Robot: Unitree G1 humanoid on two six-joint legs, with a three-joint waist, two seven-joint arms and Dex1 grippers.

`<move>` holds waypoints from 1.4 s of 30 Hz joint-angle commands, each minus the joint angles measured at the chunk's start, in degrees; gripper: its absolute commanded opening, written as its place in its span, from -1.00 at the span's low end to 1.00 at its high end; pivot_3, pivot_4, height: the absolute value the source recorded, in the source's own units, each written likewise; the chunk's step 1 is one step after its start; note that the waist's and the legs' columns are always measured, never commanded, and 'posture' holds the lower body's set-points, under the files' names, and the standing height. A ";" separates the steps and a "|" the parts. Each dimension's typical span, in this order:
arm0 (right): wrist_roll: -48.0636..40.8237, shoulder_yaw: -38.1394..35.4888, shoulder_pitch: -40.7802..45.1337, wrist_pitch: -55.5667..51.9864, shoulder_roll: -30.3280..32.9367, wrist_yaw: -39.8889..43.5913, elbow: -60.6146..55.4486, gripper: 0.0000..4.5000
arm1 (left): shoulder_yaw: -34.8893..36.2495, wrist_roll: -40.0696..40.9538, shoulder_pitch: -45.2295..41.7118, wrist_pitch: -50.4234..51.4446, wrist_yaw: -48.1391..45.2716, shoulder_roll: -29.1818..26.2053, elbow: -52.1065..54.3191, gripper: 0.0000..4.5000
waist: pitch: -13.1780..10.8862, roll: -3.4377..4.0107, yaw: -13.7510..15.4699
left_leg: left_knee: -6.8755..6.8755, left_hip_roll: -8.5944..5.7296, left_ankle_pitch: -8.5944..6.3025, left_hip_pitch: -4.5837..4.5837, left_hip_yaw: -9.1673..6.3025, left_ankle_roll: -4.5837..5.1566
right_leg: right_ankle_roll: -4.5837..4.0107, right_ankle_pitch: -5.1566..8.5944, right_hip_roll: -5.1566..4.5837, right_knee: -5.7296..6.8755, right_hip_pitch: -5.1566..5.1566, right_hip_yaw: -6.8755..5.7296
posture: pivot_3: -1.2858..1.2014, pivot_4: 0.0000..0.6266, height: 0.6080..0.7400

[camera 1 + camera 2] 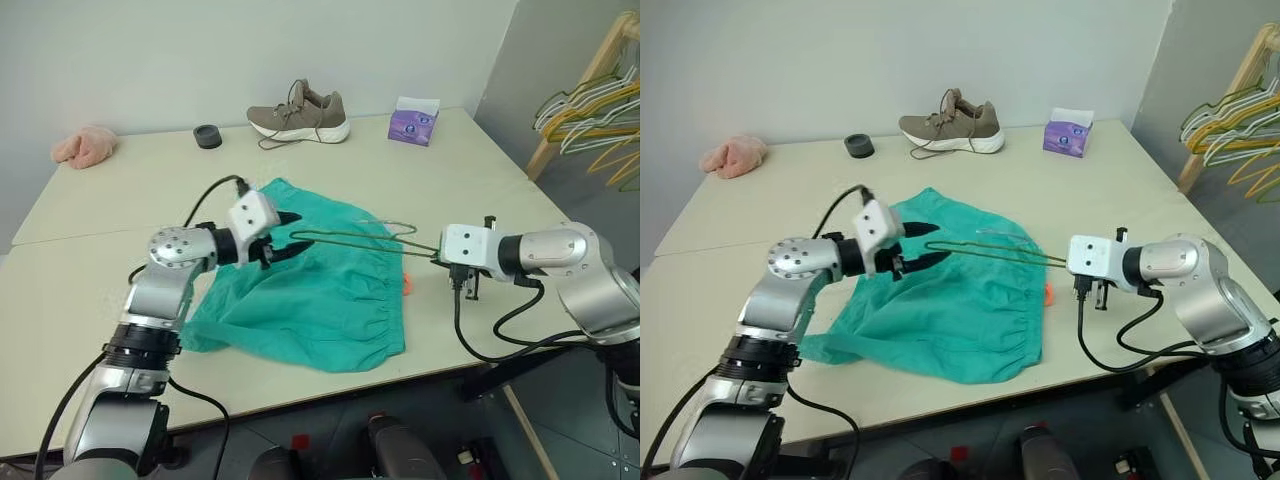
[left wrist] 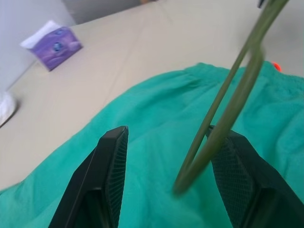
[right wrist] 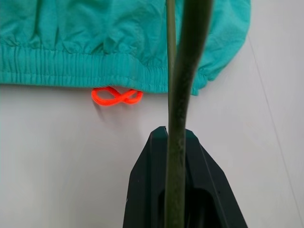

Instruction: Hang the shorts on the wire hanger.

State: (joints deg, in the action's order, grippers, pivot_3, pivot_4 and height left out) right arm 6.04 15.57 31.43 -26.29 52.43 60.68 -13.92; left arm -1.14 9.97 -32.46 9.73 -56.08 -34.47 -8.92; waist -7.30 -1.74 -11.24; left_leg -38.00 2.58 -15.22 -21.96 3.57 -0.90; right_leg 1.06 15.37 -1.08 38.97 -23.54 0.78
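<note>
Holding the wire hanger [image 1: 355,236] out over the shorts [image 1: 320,290], we've got our right gripper [image 3: 175,142] clamped on one end, jaws pinched tight on the wire. Our left gripper [image 1: 283,235] sits at the far end, jaws parted, the wire passing between them without a grip. The teal shorts lie flat on the table [image 1: 120,200], orange drawstring [image 3: 116,96] poking out beside the waistband
</note>
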 commanded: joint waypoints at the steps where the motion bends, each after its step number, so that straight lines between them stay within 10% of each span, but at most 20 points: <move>1: -0.97 -5.53 -5.09 -0.71 4.43 0.52 0.25 -1.00 | 8.58 5.94 1.28 5.52 2.10 -2.72 1.47 0.21 | 0.00 -0.01 0.10 | 0.00 0.00 0.00 0.00 -0.01 0.00 | 0.00 0.00 0.00 0.00 0.00 -0.01 | -0.14 -0.65 1.00; 15: -21.09 -25.17 -27.68 -21.37 8.30 5.04 -0.40 -1.00 | 0.09 10.48 21.55 14.73 -10.37 -8.43 14.88 0.21 | -0.13 -0.15 0.18 | 0.01 0.01 -0.09 0.21 -0.03 -0.05 | 0.02 0.06 -0.07 -0.01 0.20 -0.07 | -0.16 -0.63 1.00; 42: -35.64 -23.81 -28.51 -38.35 7.75 1.07 3.48 -1.00 | 4.72 10.68 19.94 6.70 1.27 -0.90 16.37 0.21 | -0.16 -0.21 1.31 | 0.01 -0.08 -0.10 0.14 0.00 -0.02 | 0.03 0.07 0.05 -0.09 0.19 0.04 | -0.13 -0.63 1.00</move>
State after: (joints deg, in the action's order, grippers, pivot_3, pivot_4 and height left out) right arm -28.36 -7.75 2.85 -64.40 59.09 61.28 -8.85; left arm 2.10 21.10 -11.93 18.22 -55.56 -35.17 7.13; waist -7.46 -1.95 -9.93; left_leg -37.99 2.51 -15.32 -21.82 3.56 -0.92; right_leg 1.09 15.44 -1.02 38.88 -23.35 0.82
